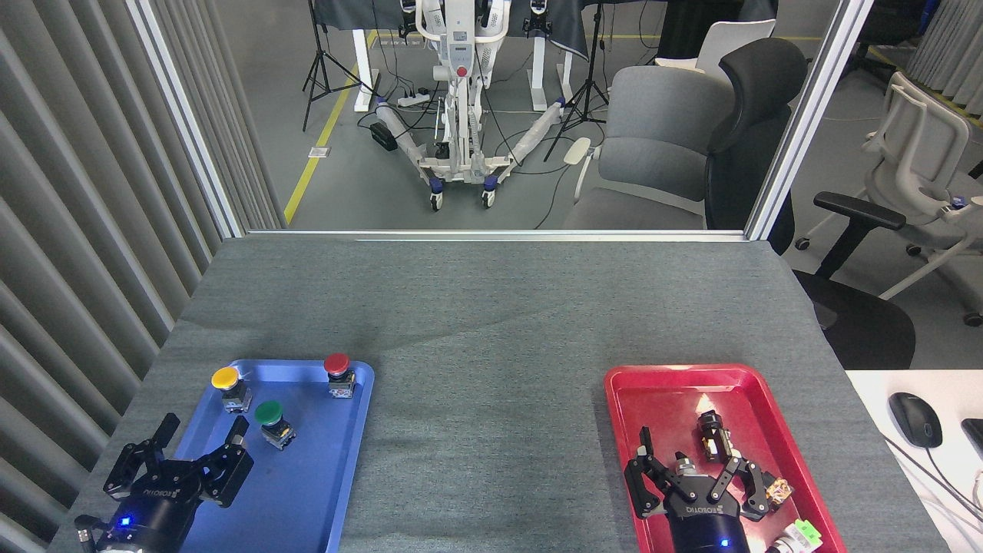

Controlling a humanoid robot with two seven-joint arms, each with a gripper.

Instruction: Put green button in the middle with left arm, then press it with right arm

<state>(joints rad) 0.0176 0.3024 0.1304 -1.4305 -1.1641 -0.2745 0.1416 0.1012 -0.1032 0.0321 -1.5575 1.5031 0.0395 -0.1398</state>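
Note:
The green button (269,415) stands upright in the blue tray (307,491), between a yellow button (226,380) and a red button (337,366). My left gripper (201,432) hovers open over the tray's near left corner, its fingertips just short of the green button and holding nothing. The middle (484,415) is bare grey cloth between the two trays. My right gripper (695,453) is open over the red tray (653,384), with nothing gripped.
Small metal and black parts (710,430) and a green-tipped piece (802,531) lie in the red tray near my right fingers. A black mouse (915,418) rests on a white desk at the right. Office chairs stand beyond the table's far edge.

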